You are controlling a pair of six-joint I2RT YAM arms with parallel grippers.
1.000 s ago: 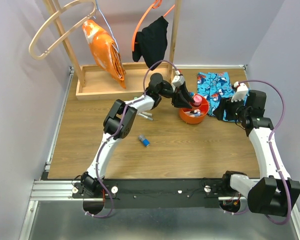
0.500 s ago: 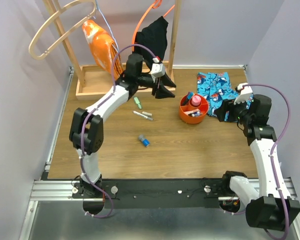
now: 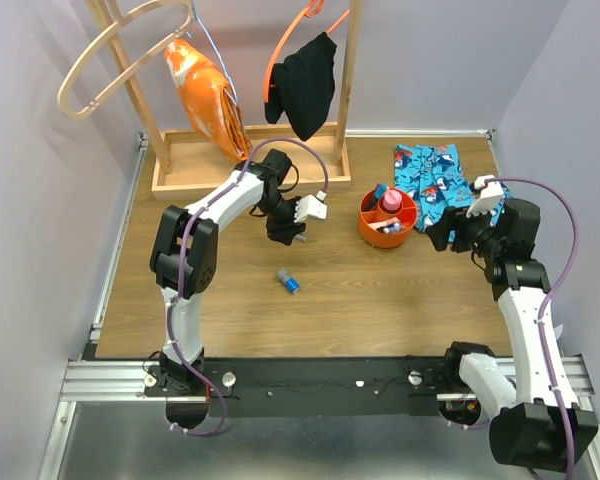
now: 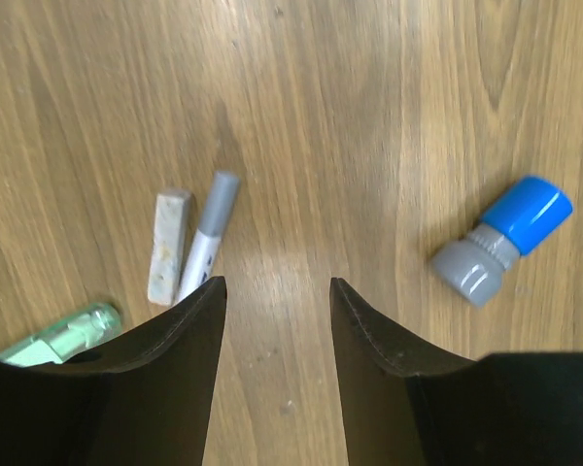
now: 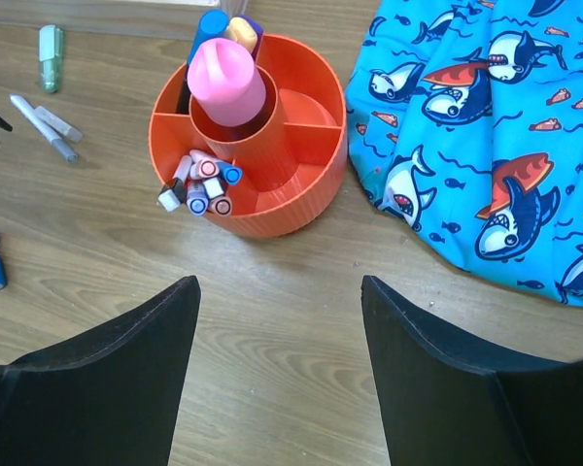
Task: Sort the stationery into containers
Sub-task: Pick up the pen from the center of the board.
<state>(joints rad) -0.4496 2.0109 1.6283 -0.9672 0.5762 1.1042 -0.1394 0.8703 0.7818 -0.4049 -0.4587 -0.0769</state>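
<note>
Hovering low over the brown wooden tabletop (image 4: 301,97), my left gripper (image 4: 277,284) has its jaws partly apart, with only bare wood between them. Past the finger on the left of its wrist view lie a white marker with a grey cap (image 4: 207,243) and, close alongside it, a short off-white stick (image 4: 166,245). A pale green translucent item (image 4: 58,338) lies at that finger's edge. A stubby grey piece with a blue cap (image 4: 502,238) lies apart on the other side.

My right gripper (image 5: 277,286) is spread wide and empty, facing the round orange plastic tub with inner dividers (image 5: 282,209). A pink tube (image 5: 226,83) stands upright in the centre cup, and a cluster of small pens (image 5: 199,184) sits in one outer compartment. A blue shark-print cloth (image 5: 476,126) lies just beside the tub.
</note>
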